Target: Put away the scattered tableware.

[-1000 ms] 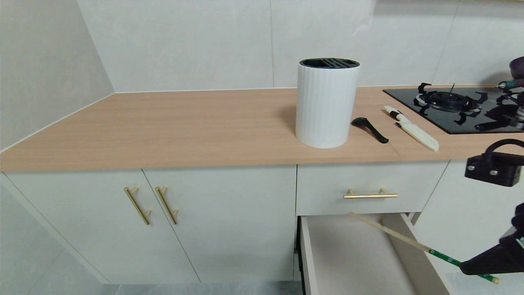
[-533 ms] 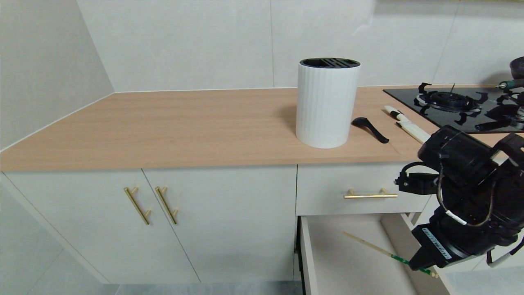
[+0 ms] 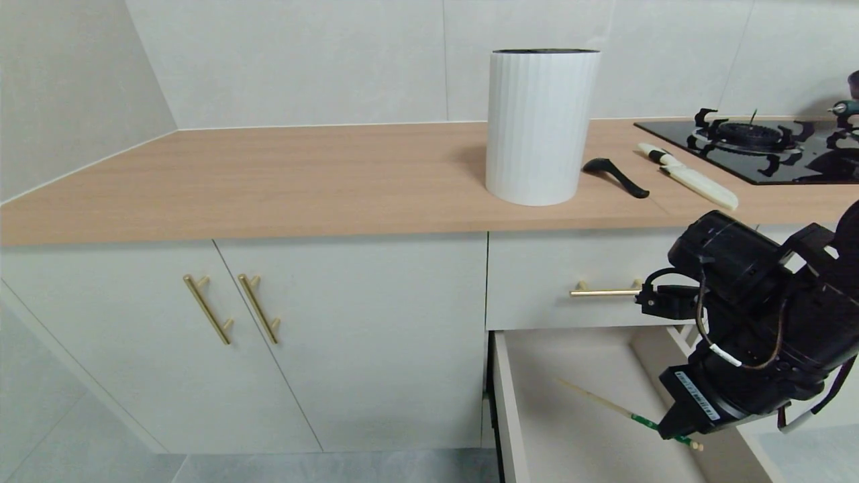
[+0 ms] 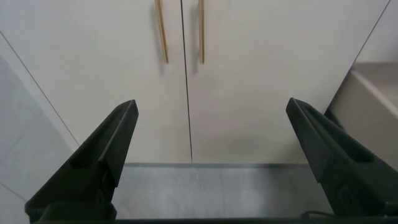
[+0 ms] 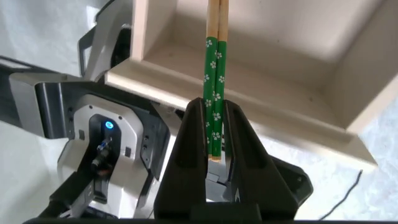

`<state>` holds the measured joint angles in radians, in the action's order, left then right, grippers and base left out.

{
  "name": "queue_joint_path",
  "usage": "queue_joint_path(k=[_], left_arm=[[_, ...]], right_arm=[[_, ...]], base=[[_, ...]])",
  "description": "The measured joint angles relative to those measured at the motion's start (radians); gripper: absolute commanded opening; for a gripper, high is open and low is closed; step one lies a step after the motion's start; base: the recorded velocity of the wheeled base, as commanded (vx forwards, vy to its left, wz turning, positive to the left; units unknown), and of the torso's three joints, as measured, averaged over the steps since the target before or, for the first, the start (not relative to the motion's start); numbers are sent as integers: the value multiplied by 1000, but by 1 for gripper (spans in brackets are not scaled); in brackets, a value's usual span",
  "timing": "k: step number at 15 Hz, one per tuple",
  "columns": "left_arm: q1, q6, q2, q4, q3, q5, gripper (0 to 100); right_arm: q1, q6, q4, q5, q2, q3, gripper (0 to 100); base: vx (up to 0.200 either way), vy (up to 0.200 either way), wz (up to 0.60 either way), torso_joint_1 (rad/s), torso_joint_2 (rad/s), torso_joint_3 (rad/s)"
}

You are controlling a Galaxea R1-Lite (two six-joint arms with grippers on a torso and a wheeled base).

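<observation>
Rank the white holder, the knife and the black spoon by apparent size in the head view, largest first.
1. white holder
2. knife
3. black spoon, shorter than the knife; both lie about equally far, so the order holds.

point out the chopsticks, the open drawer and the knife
chopsticks (image 3: 607,404), head view, on the bare wooden shaft
open drawer (image 3: 504,409), head view, on the left wall's rim
knife (image 3: 701,188), head view, on the pale blade

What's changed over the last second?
The right gripper, shut on the chopsticks, swung in from the side, lowering them toward the open drawer. The head camera shifted too. The white holder, black spoon and knife stayed on the counter.
</observation>
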<state>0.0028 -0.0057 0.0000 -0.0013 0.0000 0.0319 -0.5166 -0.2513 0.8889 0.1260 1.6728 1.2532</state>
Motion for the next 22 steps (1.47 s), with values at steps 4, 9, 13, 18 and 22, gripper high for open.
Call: queue_joint_path(k=[4, 9, 13, 18, 22], left_arm=[[0, 0, 0, 0, 0, 0, 100], [0, 0, 0, 0, 0, 0, 100], [0, 0, 0, 0, 0, 0, 100], [0, 0, 0, 0, 0, 0, 100], [0, 0, 0, 0, 0, 0, 100]], right_arm=[[1, 0, -24, -7, -11, -8, 0], [1, -14, -59, -20, -13, -9, 0], [1, -55, -161, -40, 27, -23, 0], [-1, -127, -340, -101, 184, -70, 0], [-3, -126, -597, -141, 287, -178, 0]], base=[[0, 0, 0, -85, 409, 308], [0, 0, 0, -18, 62, 39], [0, 0, 0, 0, 0, 0], [0, 0, 0, 0, 0, 0], [0, 0, 0, 0, 0, 0]])
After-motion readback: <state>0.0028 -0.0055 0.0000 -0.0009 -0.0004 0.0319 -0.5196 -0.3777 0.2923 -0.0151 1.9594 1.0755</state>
